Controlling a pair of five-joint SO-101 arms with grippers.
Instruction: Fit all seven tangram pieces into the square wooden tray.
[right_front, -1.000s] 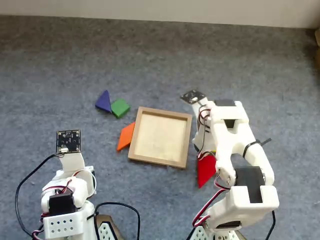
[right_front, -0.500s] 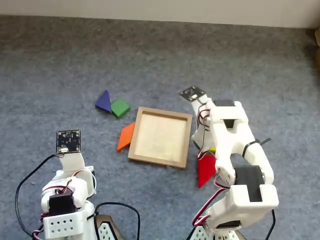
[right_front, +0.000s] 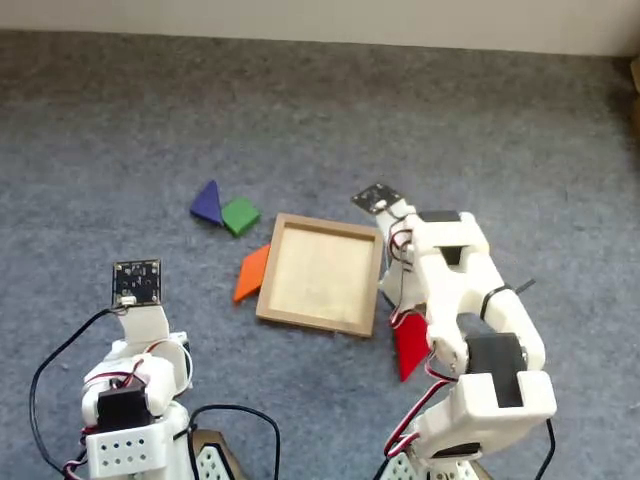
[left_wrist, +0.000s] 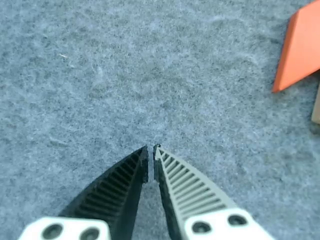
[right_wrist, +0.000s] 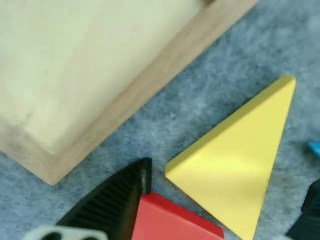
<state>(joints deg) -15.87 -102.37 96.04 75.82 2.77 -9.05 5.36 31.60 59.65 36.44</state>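
1. Swinging toward the wooden tray (right_front: 322, 275) this past second, your right gripper (right_wrist: 227, 192) hangs at its right rim, jaws spread astride the yellow triangle (right_wrist: 235, 160); a pick looks imminent.
2. Your left gripper (left_wrist: 151, 156), pressed together, hovers over carpet (right_front: 300, 120) near the orange piece (left_wrist: 300, 50).
3. Tray sits mid-carpet, holding no piece yet.
4. Red triangle (right_front: 410, 342) lies beside its near-right corner.

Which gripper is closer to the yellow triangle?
Right. The right gripper straddles the yellow triangle with open fingers; the left gripper hangs over bare carpet left of the tray.
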